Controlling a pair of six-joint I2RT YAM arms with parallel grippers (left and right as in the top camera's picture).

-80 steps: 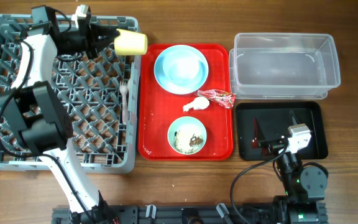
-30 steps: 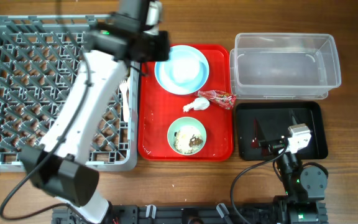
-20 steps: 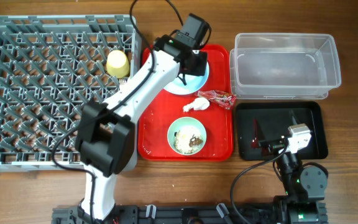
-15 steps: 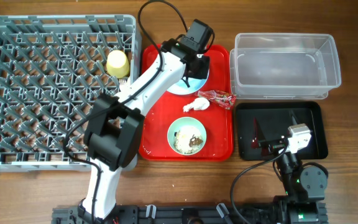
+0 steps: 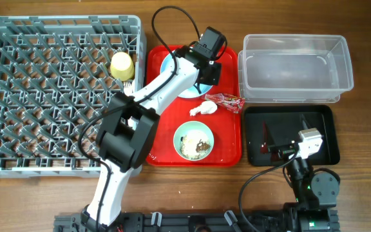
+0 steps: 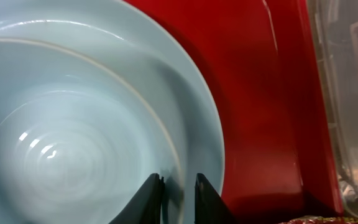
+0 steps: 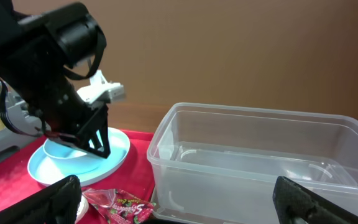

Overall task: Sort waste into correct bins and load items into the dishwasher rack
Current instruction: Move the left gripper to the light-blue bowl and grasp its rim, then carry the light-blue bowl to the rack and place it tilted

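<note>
The light blue bowl [image 6: 61, 143] and the plate [image 6: 207, 118] under it are seen to be smooth and glossy, with bright highlights. A glossy plastic sheen is shown by the red tray [image 6: 253, 74]. The tub [image 7: 229, 180] is made of clear, smooth plastic, the rack [image 5: 44, 169] of matt grey plastic. The wrapper [image 5: 227, 100] is crinkled and shiny. Wood grain is seen on the counter [image 5: 366, 129].

Light blue bowl [image 6: 61, 149] (red tray [image 6: 253, 93])
</note>
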